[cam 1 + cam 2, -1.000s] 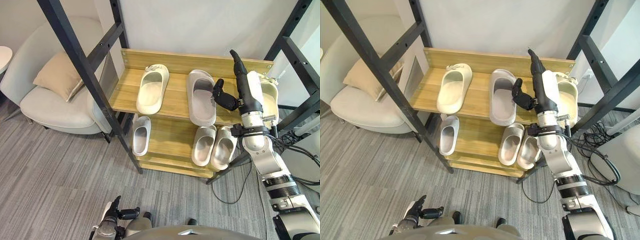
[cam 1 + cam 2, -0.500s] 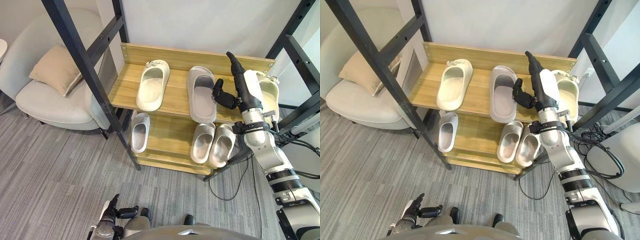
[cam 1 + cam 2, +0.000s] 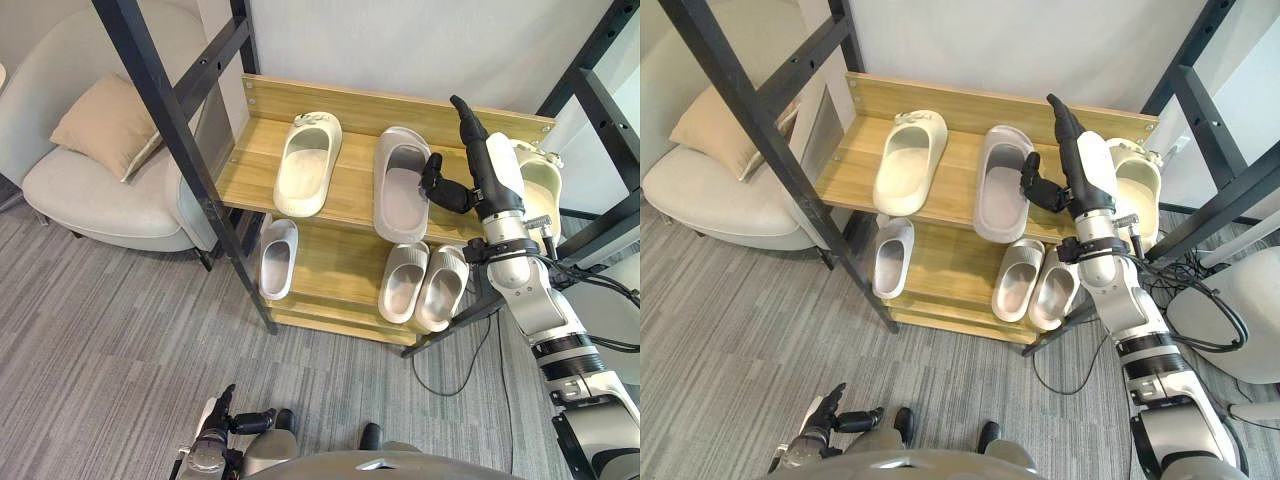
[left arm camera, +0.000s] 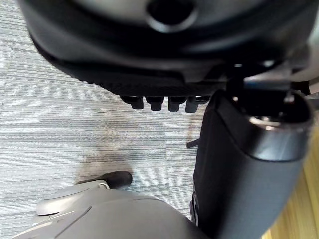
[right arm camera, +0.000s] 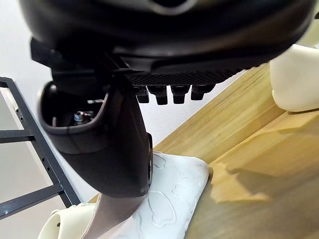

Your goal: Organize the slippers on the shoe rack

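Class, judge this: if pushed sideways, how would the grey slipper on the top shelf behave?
The grey slipper looks thick and moulded, so probably stiff yet light. It lies flat, sole down, on the smooth wooden top shelf, so it would likely slide rather than tip.

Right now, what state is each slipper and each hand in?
cream slipper: sole down, left on the top shelf.
grey slipper: sole down, mid-shelf, by the right hand thumb.
pale slipper: top shelf's right end, partly hidden.
single slipper: left on the lower shelf.
slipper pair: side by side, lower shelf.
right hand: open, fingers straight.
left hand: open, low.
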You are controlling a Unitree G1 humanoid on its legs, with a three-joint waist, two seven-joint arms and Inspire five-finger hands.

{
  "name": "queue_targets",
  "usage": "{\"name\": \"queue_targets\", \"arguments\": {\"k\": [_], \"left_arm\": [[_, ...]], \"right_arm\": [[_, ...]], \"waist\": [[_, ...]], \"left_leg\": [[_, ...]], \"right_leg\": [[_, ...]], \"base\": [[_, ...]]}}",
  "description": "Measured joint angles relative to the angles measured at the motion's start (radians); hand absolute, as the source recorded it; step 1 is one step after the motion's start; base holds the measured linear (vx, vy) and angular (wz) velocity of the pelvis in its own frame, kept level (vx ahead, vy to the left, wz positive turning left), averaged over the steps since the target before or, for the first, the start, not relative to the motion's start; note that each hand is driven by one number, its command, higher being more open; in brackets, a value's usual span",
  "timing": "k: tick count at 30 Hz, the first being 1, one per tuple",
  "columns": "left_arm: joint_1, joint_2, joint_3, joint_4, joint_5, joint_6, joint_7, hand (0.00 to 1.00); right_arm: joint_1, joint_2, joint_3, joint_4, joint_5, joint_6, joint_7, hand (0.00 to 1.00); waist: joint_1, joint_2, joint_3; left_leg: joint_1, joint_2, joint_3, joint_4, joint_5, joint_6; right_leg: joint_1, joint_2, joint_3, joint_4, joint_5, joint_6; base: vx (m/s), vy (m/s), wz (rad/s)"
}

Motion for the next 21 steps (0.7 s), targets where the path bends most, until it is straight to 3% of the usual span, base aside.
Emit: {"name": "queue_targets", "arguments": {"k": [21], "left_arm": [[0.0,0.003,0.0,-0.005,0.0,0.0,-0.002,1.0]], "right_arm": [[0.0,-0.004,0.034,-0.051,0.002,-0.012,0.021,1.0]], "waist": [[0.003,-0.008,0.005]], "left_leg": [[0.005,0.0,-0.01,-0.002,0.0,0.0]], "right_leg": [[0.01,0.0,-0.009,-0.004,0.0,0.0]], "base": [[0.0,0.0,0.01]]}}
